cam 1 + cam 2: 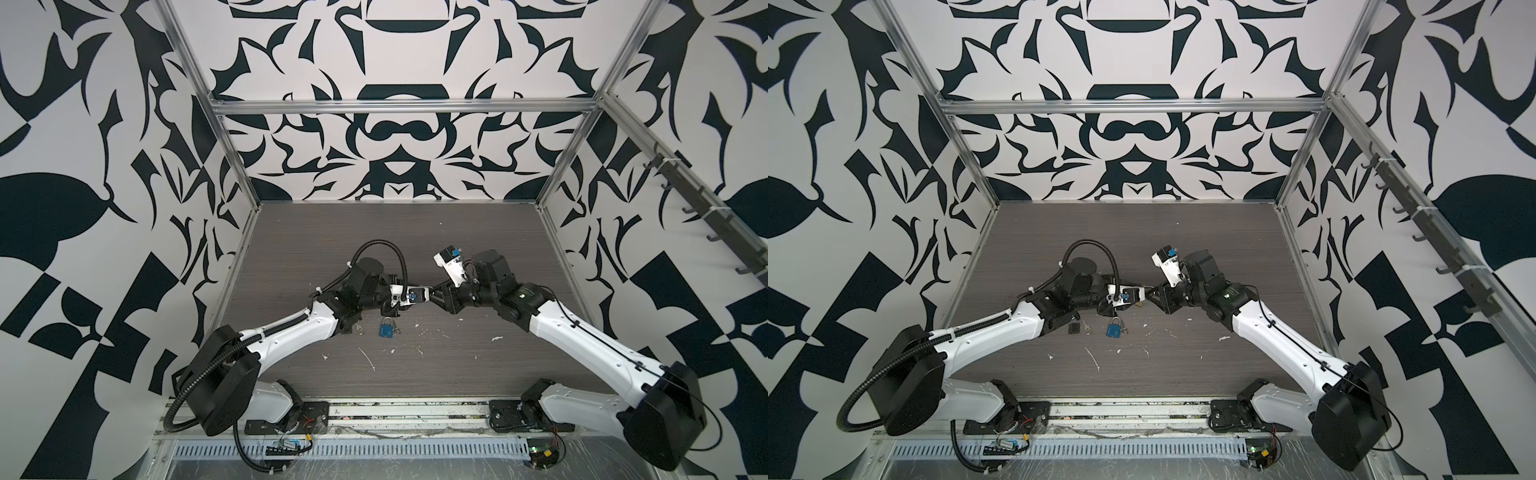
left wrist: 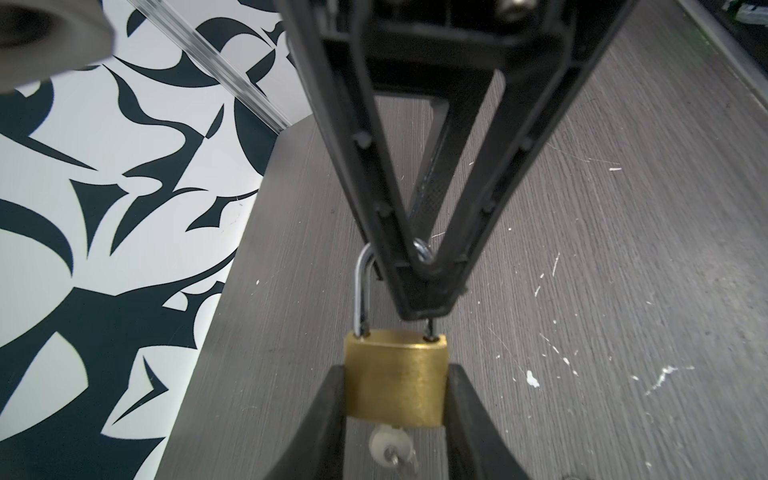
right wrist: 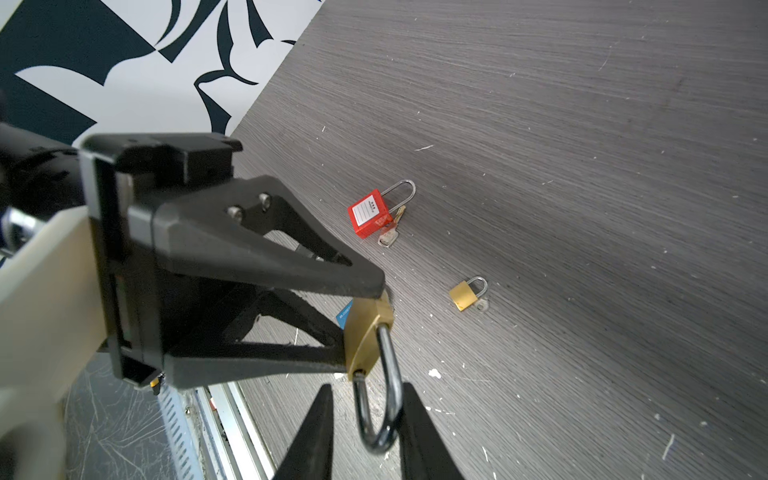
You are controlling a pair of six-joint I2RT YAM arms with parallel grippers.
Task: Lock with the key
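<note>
The left gripper (image 3: 365, 322) is holding the brass padlock (image 2: 397, 386). The right gripper (image 3: 366, 386) is sitting narrow around its shackle (image 2: 360, 291), grip unclear

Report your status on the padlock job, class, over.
Left gripper shut on brass padlock, key sticking from its base. Right gripper part open around shackle. Blue padlock lies on table, not in the way.
</note>
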